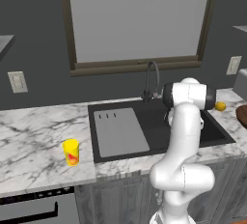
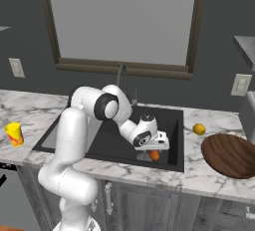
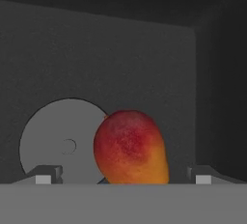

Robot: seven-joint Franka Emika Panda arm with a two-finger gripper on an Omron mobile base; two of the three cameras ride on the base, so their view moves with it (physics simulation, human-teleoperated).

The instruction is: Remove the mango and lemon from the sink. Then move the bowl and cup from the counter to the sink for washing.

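Your gripper (image 3: 123, 178) is down inside the black sink (image 2: 107, 143), and its jaws stand wide apart with nothing held between them. In the hand view you can see the two finger tips (image 3: 48, 175) at the lower left and lower right, with the mango (image 3: 130, 147) sitting in the gap between them, clear of both.

Look at the mango closely: it is egg-shaped, deep red over its upper half and shading to orange-yellow toward the bottom right, with a faintly mottled skin. It rests on the dark sink floor, overlapping the right edge of the round grey drain (image 3: 60, 143). From the right base view you see it as a small orange spot (image 2: 155, 155) just below the hand, near the front wall of the basin.

The lemon (image 2: 199, 129) is out on the white marble counter (image 2: 209, 173) to the right of the sink, a small plain yellow fruit just behind the bowl (image 2: 231, 155). The bowl is wide, shallow and dark reddish-brown with a wood grain, and it lies on the counter well right of the basin.

The cup (image 1: 71, 152) stands upright on the counter left of the sink, yellow with a red-orange mark on its side, near the front edge.
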